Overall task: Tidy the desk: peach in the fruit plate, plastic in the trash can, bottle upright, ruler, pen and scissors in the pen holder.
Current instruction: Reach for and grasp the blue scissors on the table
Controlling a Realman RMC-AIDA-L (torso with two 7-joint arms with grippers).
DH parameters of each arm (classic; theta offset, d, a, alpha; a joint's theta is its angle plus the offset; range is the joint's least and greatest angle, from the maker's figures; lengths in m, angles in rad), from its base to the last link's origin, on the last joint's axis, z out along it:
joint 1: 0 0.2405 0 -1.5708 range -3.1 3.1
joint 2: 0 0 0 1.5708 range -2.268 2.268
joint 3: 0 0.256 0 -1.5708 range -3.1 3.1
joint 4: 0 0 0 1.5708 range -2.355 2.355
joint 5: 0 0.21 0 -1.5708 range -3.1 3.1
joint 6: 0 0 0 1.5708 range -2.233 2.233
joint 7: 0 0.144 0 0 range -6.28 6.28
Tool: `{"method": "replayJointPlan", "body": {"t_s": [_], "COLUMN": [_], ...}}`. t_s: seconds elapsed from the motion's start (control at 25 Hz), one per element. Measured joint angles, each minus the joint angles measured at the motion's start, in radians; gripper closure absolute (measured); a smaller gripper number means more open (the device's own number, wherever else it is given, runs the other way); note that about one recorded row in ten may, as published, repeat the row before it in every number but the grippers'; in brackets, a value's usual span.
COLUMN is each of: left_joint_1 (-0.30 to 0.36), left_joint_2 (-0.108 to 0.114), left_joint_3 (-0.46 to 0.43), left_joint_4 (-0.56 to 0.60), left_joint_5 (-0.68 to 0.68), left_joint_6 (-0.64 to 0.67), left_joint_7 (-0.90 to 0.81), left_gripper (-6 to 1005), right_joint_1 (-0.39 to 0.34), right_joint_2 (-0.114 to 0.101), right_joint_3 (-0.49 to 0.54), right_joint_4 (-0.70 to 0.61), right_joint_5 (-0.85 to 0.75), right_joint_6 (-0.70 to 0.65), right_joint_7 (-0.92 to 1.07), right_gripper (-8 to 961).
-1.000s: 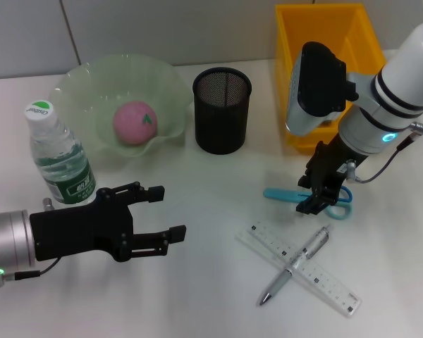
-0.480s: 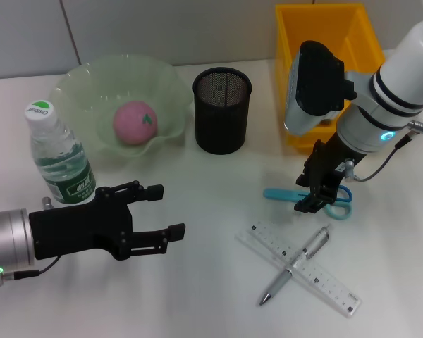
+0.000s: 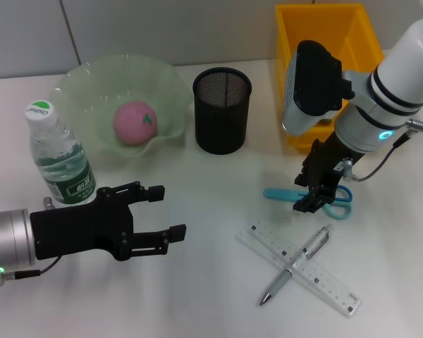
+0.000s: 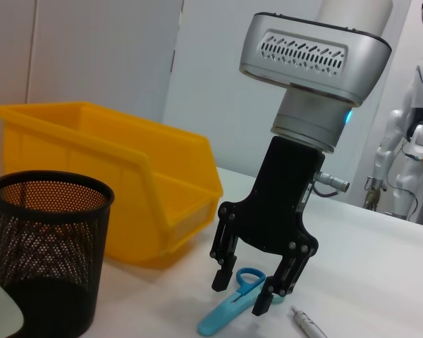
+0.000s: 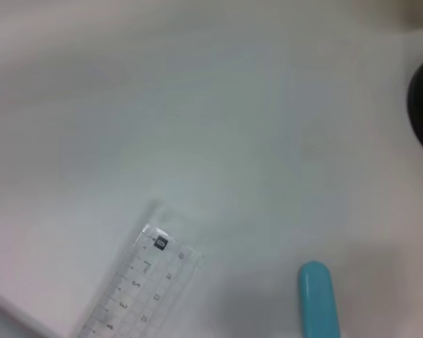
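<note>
On the table [image 3: 197, 282], right side: right tool [image 3: 316, 189] points down over the blue scissors [image 3: 310, 198], its fingers apart and straddling them just above the table.
Right tool, left wrist view: right tool [image 4: 248, 296] shows one fingertip on each side of the scissors [image 4: 229, 308], with the ring handle between them; contact cannot be told.
Scissors: lie flat on the table, blades in a blue sheath pointing toward the robot's left, handles toward its right.
Left tool [image 3: 151, 218]: hovers low at the near left of the table, fingers spread apart, holding nothing.
Water bottle [image 3: 58, 158]: stands upright with its white cap on, just behind the left tool and in front of the fruit plate.
Peach [image 3: 135, 122]: pink, lying inside the pale green fruit plate [image 3: 81, 84] at the back left.
Pen holder [image 3: 222, 110]: black mesh cup, upright, between the fruit plate and the yellow bin.
Yellow bin [image 3: 289, 42]: at the back right, behind the right arm; its inside is mostly hidden.
Ruler [image 3: 331, 287]: clear, flat on the table, near the scissors on the robot's side.
Pen [image 3: 296, 264]: silver, lying across the ruler and touching it, forming a cross.
Right wrist view: ruler [image 5: 137, 285] end and the sheath tip of the scissors [image 5: 317, 299] lie apart on the bare table.
</note>
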Motion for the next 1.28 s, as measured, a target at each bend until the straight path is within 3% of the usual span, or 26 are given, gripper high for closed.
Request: {"method": "replayJointPlan", "body": {"t_s": [0.72,0.92,1.28], "left_joint_1": [-0.005,-0.003,-0.001], "left_joint_2": [0.0,0.0,0.0], "left_joint_3": [0.002,-0.001,-0.004], "left_joint_4": [0.0,0.0,0.0], "left_joint_5": [-0.001,-0.001,-0.002], "left_joint_6": [0.0,0.003,0.008], "left_joint_7": [-0.001,-0.001,-0.002], "left_gripper": [153,154,154], "right_joint_1": [0.002,0.015,0.02], "right_joint_2": [-0.001,-0.004,-0.004], "right_joint_3": [-0.017,-0.018,-0.021], "right_joint_4": [0.015,0.014,0.02], "right_joint_5": [-0.001,-0.012,-0.036], "right_joint_6": [0.025,0.011,0.001], "right_joint_7": [-0.002,-0.002,-0.001], "right_gripper": [492,578,579]}}
